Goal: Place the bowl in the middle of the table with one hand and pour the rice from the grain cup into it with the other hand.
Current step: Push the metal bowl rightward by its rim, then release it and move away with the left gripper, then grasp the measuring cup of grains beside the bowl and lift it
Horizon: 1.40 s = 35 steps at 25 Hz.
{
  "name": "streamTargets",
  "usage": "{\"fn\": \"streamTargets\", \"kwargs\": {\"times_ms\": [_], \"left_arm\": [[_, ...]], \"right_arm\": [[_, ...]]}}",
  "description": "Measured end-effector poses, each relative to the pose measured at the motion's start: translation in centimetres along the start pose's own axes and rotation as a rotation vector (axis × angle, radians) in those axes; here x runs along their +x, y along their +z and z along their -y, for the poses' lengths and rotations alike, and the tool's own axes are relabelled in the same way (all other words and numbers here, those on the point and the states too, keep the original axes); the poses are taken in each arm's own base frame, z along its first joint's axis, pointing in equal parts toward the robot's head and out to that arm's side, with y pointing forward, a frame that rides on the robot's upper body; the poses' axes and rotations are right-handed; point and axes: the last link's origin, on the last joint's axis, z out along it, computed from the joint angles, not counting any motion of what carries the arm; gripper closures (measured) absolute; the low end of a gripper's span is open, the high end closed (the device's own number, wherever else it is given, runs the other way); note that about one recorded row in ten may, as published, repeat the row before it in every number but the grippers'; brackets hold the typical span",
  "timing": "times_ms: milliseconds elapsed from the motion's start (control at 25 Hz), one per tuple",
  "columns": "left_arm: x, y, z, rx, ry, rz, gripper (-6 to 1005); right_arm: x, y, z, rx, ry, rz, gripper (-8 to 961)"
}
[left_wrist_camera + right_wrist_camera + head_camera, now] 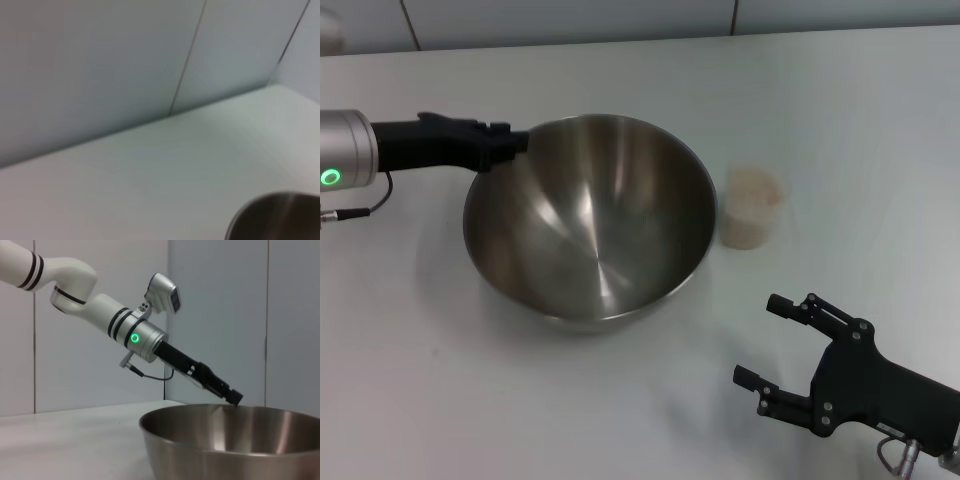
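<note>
Over on the left, the left gripper reached in from the edge of the table and sat right at the far-left rim of the bowl, its black fingers closed on that rim as far as the head view showed. The right wrist view gave the side-on angle the head camera lacked: the left arm came down at a slant, green ring lit on its wrist, with the left gripper tip meeting the bowl at its far rim. The left wrist view offered little, just a sliver of the bowl low in the corner, white table and the wall behind; its own fingers were out of shot. Moving across, the bowl stood upright near the middle of the table, shiny and holding nothing. Just to its right stood the grain cup, upright, close beside the bowl, filled with the pale rice; only the head view caught it. Further right and nearer the robot, the right gripper hovered over bare table, fingers spread wide, holding nothing, well apart from the cup.
</note>
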Motion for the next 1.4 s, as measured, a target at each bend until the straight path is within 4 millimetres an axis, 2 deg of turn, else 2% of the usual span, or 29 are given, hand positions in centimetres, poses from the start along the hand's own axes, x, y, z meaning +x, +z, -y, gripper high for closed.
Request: {"fn": "streamTargets", "kwargs": {"times_ms": [120,280,440,680,720,760,920,1040,1080,1120,1200,1400], "left_arm": [[0.4,-0.6,0.1,0.0,0.006,-0.036,846],[1.0,-1.6,0.2,0.011,0.039,-0.063,665],[1.4,-3.7,0.6,0.051,0.099,-0.14,496],[0.3,-7.4,-0.1,0.043,0.199,-0.382,235],[-0.7,-8.5,-0.8,0.026,0.26,-0.446,189],[-1.0,-8.7,-1.0,0.02,0.277,-0.46,143],[-4.4,-10.3,-2.7,-0.033,0.392,-0.548,142],[-6.5,-10.6,-3.7,-0.073,0.41,-0.572,141],[-6.5,-10.6,-3.7,-0.073,0.41,-0.572,140],[-8.2,-11.1,-4.7,-0.117,0.442,-0.593,140],[-9.2,-11.5,-5.3,-0.135,0.466,-0.601,140],[-12.8,-12.6,-6.4,-0.156,0.456,-0.582,140]], "right_arm": [[0.0,0.0,0.0,0.002,-0.001,0.0,123],[0.0,0.0,0.1,0.003,-0.002,0.0,123],[0.0,0.0,0.2,0.009,-0.003,0.0,124],[0.0,0.1,0.4,0.02,-0.003,-0.005,124],[0.0,0.1,0.4,0.02,-0.002,-0.005,124],[0.0,0.1,0.4,0.02,-0.002,-0.005,124],[0.1,0.1,0.3,0.022,0.001,-0.008,123],[0.4,0.0,0.2,0.029,0.005,-0.022,123],[0.4,-0.1,0.2,0.031,0.006,-0.024,123],[0.5,-0.1,0.2,0.034,0.008,-0.026,123],[0.5,-0.1,0.2,0.045,0.012,-0.022,123],[0.3,-0.5,1.3,0.167,0.027,0.002,123]]}}
